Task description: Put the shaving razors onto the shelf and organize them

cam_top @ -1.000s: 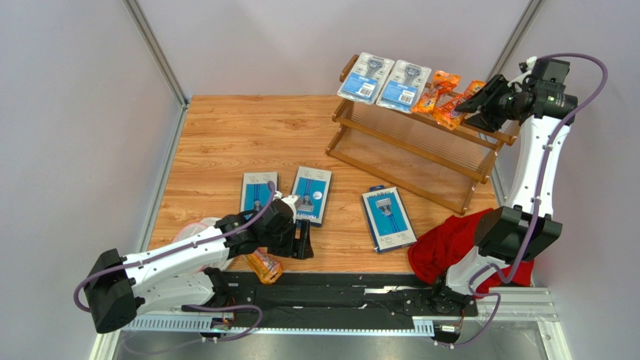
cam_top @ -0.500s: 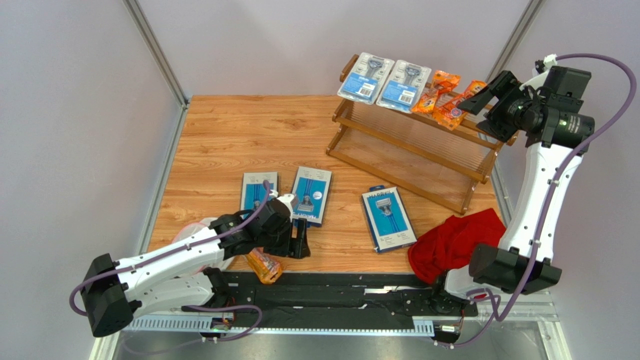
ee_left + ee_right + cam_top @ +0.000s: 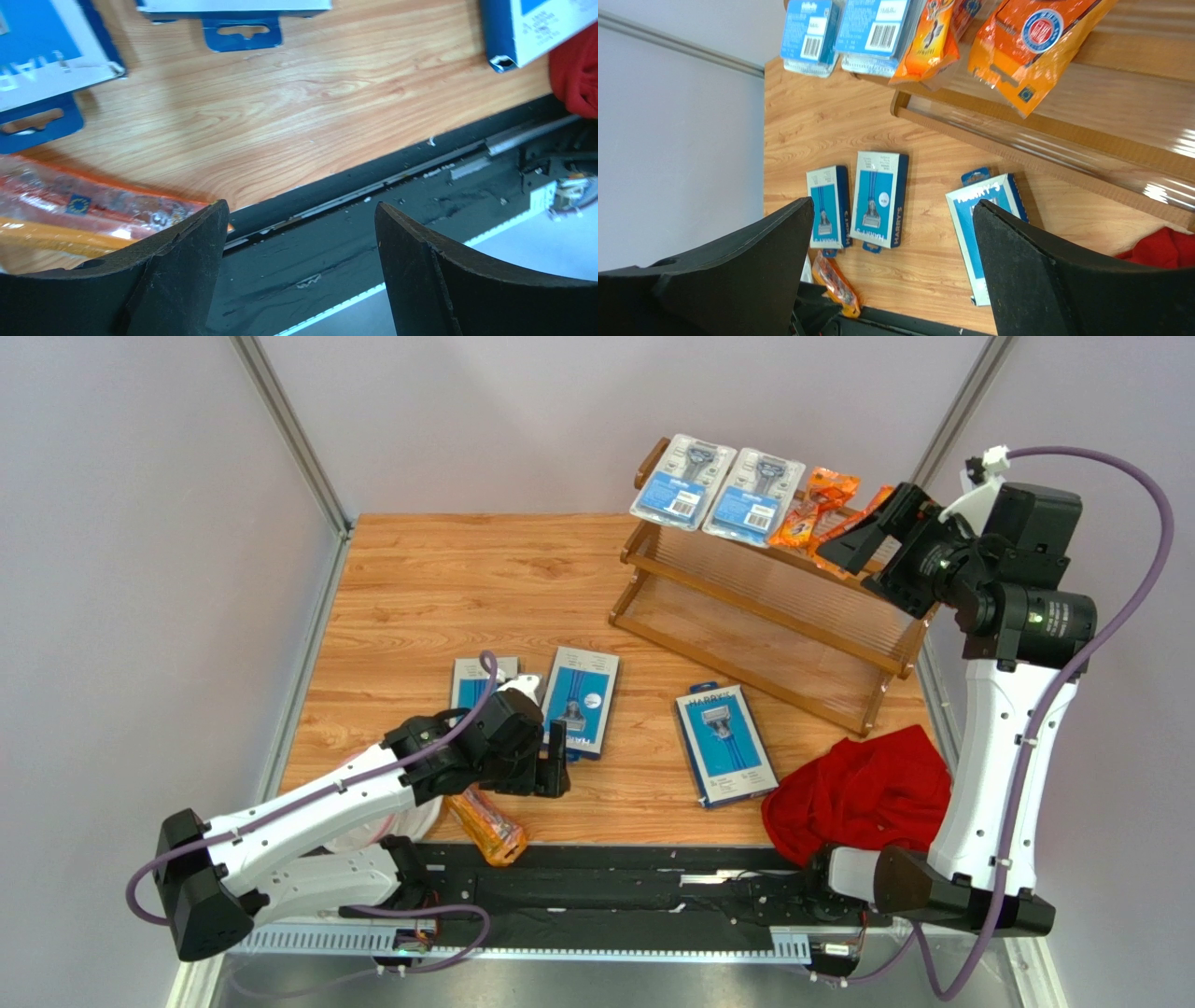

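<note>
The wooden shelf stands at the back right. Two blister packs and two orange bags lie on its top tier, also in the right wrist view. Three flat blue boxes lie on the table. Another orange bag lies at the near edge. My left gripper is open and empty just right of that bag, low over the table edge. My right gripper is open and empty, high above the shelf's right end.
A red cloth lies at the near right by the right arm's base. A black rail runs along the near table edge. Grey walls close the left and back sides. A pale bag shows partly under the left arm.
My right gripper has drawn back and up from the orange bags on the top tier. My left gripper has moved slightly away from the near edge, toward the blue boxes.
</note>
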{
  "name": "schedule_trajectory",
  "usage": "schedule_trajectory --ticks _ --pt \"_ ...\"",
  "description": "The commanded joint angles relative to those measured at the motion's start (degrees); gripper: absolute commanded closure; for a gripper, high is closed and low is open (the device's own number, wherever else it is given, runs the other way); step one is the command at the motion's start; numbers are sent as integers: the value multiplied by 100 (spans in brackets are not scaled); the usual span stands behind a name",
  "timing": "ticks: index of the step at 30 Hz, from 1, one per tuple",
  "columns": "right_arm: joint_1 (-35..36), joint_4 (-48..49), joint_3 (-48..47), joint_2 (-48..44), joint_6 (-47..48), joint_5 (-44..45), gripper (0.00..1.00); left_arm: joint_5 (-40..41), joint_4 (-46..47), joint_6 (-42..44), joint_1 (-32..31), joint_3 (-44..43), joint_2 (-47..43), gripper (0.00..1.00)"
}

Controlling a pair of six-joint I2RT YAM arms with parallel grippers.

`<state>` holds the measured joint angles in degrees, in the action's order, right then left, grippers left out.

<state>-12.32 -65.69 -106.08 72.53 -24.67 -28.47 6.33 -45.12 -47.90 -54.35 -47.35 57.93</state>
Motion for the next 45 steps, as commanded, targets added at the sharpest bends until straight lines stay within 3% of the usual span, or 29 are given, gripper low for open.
schedule_trajectory --ticks 1,16,27,38,45 --pt "483 223 289 -239 120 271 12 343 -594 -343 266 -29 -54 14" --pt "3102 759 1564 -644 -345 1607 12 325 -875 -1248 1514 1386 -1170 14" --pt "3833 1155 2241 -705 -583 1880 12 712 -1174 -2110 1682 1861 -1689 13" --pt "3956 1304 2539 -793 -645 1871 12 704 -797 -1433 1734 1326 84 13" --pt "3956 1243 2698 -925 -601 1854 13 730 -401 -1213 1787 1185 517 19"
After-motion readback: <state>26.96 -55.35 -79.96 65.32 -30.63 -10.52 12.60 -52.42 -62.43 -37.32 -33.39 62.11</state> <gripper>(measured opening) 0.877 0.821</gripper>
